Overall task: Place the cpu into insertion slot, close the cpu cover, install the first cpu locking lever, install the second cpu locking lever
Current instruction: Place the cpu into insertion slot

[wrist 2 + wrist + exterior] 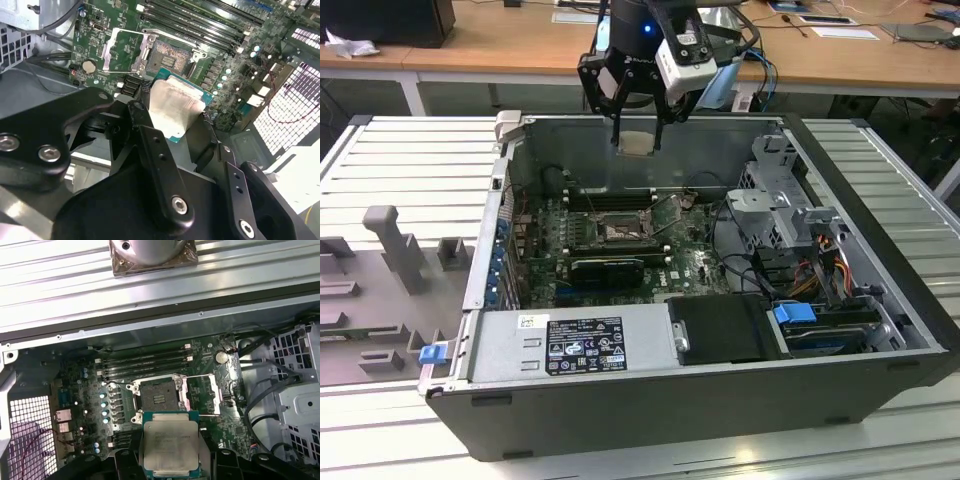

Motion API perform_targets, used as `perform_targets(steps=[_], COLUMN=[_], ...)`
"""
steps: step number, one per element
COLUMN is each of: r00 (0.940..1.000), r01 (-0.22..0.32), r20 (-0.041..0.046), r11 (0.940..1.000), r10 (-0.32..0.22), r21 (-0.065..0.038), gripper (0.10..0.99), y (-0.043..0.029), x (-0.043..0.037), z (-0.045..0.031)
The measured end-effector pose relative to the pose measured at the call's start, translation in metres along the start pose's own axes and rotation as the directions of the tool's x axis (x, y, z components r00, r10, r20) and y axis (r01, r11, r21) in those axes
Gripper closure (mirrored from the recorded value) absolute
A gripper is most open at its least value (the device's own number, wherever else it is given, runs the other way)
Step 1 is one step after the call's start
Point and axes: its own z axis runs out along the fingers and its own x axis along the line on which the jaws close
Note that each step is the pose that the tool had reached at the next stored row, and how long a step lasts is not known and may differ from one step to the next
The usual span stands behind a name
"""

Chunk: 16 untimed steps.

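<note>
My gripper hangs above the open computer case, shut on the cpu, a flat square chip with a pale metal top and a green edge. Both wrist views show the cpu pinched between the black fingers. Below it, on the green board, the insertion slot is a bare dark square. The cpu cover is swung open and lies beside the slot. The chip is well above the board, touching neither.
Long black memory slots run along one side of the slot, and more of them along the other. A power supply, a drive cage with cables and the case walls ring the board. Grey fixtures stand at the exterior view's left.
</note>
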Motion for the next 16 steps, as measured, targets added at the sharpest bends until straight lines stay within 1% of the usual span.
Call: perform_targets(steps=[7, 16], r00=[0.9992, 0.9957], r01=[-0.041, -0.092], r20=[0.0036, 0.008], r11=[0.9992, 0.9957], r10=[0.041, 0.092], r21=[-0.001, -0.002], gripper=[0.557, 0.557], y=[0.0, 0.0], x=[0.0, 0.0], z=[0.0002, 0.0004])
